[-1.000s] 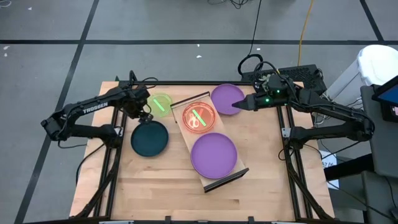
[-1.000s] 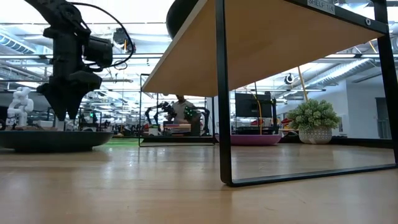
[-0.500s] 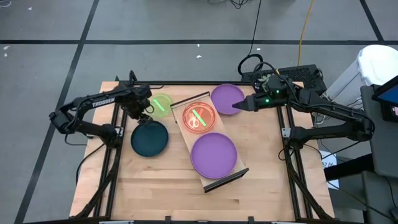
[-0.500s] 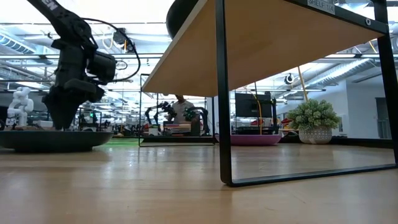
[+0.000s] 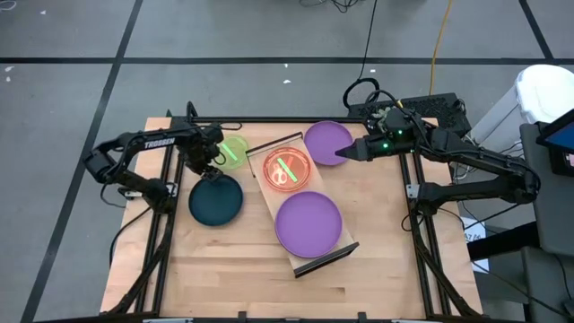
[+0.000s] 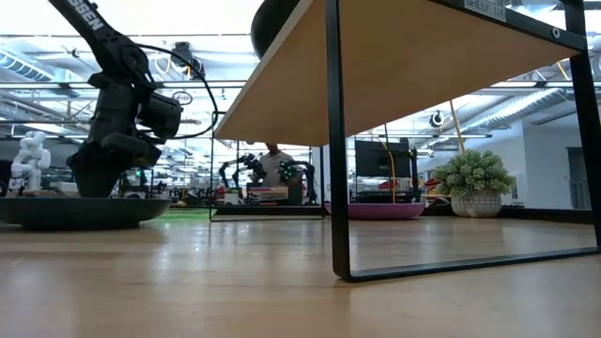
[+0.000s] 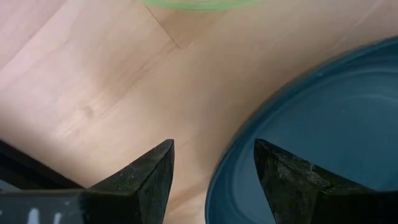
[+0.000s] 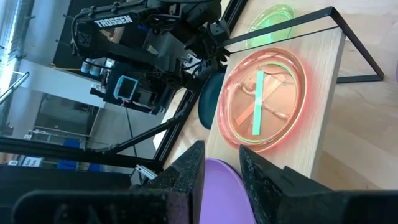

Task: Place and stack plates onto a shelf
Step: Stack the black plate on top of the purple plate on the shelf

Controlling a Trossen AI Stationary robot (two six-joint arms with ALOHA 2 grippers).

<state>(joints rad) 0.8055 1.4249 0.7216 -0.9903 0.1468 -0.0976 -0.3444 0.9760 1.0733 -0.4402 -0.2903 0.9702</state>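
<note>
My left gripper is open over the far rim of the dark teal plate, which lies flat on the table. In the left wrist view its fingers stand either side of that rim; whether they touch it I cannot tell. A small green plate lies just beyond. The shelf carries a pink-red plate and a large purple plate. My right gripper is high above the edge of a second purple plate, which lies on the table at the shelf's far end. My right gripper hovers over the purple plate's rim, on the side toward the table's right edge. It comes in high from the right. The plate lies flat on the table.
The shelf slants across the table's middle, with dark rails at its short ends and thin black legs. Bare wood lies toward the near edge on both sides. The table's black frame runs along the left and right edges.
My left gripper has come down toward the teal plate's far rim, shifting a little toward the shelf and tipping forward as the arm's elbow swung in. The right arm and all plates have kept still.
</note>
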